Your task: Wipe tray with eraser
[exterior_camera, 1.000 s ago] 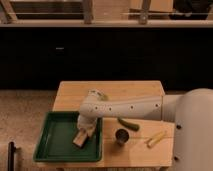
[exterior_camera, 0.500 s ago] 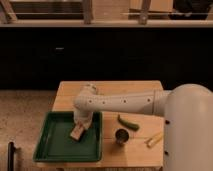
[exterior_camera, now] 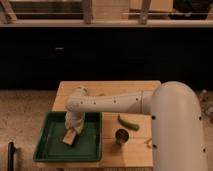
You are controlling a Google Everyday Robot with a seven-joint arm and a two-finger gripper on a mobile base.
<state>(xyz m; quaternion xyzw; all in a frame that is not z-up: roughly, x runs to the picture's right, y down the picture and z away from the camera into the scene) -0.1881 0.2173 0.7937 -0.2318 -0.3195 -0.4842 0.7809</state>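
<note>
The eraser [exterior_camera: 70,138] is grasped at its upper end by the hand [exterior_camera: 74,130] directly above it. It is held tilted, with its lower end pressed near the middle of the tray [exterior_camera: 50,147], which is set on the surface [exterior_camera: 126,156].

Light wooden table [exterior_camera: 115,92], pale top. On right part: curved green vegetable [exterior_camera: 128,122], lying flat. Just below it, dark metal cup [exterior_camera: 121,136], upright, apart from vegetable, to right of gripper [exterior_camera: 73,132] low over tray [exterior_camera: 52,147]. Small yellow stick [exterior_camera: 148,143] near cup, further right. Speckled floor [exterior_camera: 25,107] at left. Dark wall [exterior_camera: 100,55] behind.
</note>
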